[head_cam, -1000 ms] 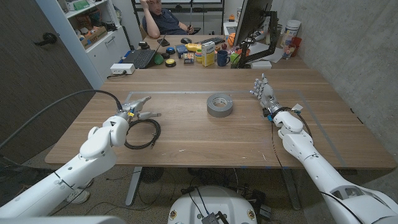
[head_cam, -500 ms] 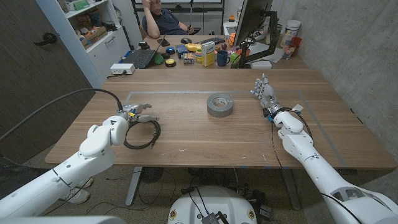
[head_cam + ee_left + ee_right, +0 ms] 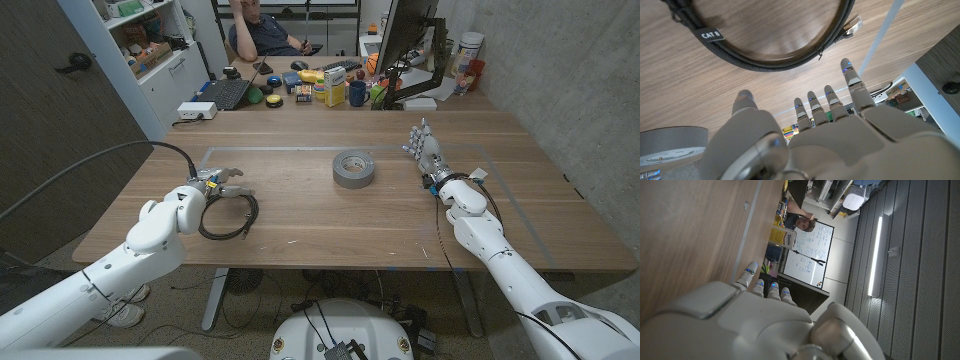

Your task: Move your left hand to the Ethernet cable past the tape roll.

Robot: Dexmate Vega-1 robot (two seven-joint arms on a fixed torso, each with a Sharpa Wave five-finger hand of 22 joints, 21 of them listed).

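- Fingers (image 3: 852, 82) of the left hand (image 3: 213, 184) spread, gripping nothing, poised above the coiled black Ethernet cable (image 3: 229, 214).
- Round glossy coil, clear plug, tag reading "CAT 8", lying on wood-grain table (image 3: 300, 215).
- Grey tape roll (image 3: 354, 168) well apart, mid-table.
- Right hand (image 3: 426, 150) upright on edge, fingers loosely apart, empty.
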